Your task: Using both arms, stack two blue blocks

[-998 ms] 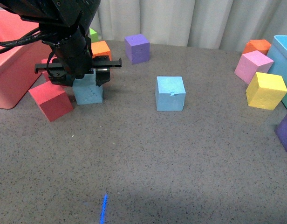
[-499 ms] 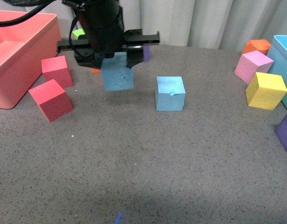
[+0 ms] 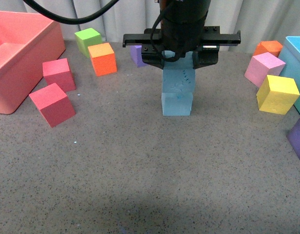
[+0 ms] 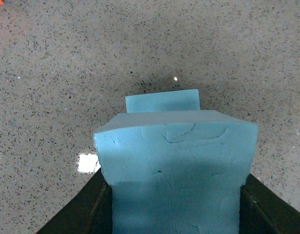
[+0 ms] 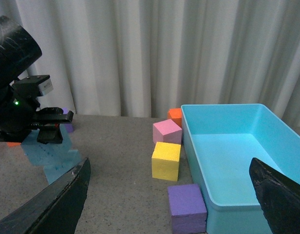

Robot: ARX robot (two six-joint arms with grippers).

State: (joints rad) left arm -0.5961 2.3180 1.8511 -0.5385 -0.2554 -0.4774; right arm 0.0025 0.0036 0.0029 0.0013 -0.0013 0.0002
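**Item 1, my left gripper**: jaws closed on the flanks of the carried blue block, holding it by its upper part. Two seconds ago it was low beside the red cubes, now well off to its left. A second ago it was in mid-air partway across. It now stands over the stack site.

**Item 2, carried blue block:** between my fingers, embossed face toward my body, upright.

**Item 3, lower blue block**: directly beneath the gripper and unmoved on the table. From the front the two blocks line up edge to edge. In the left wrist view a strip of the lower block shows past the held one, so I judge a slight offset possible. I cannot tell whether the faces touch or a thin gap remains.

**Item 4, meaning:** transport is done, and seating and release remain. Opening before the block rests flat risks it tipping off.

**Item 5, my right gripper**: fingers spread wide and empty, well off to the right of the stack, by the turquoise bin.

**Item 6, nearby:** purple cube just behind the left gripper, and orange cube further to its left.
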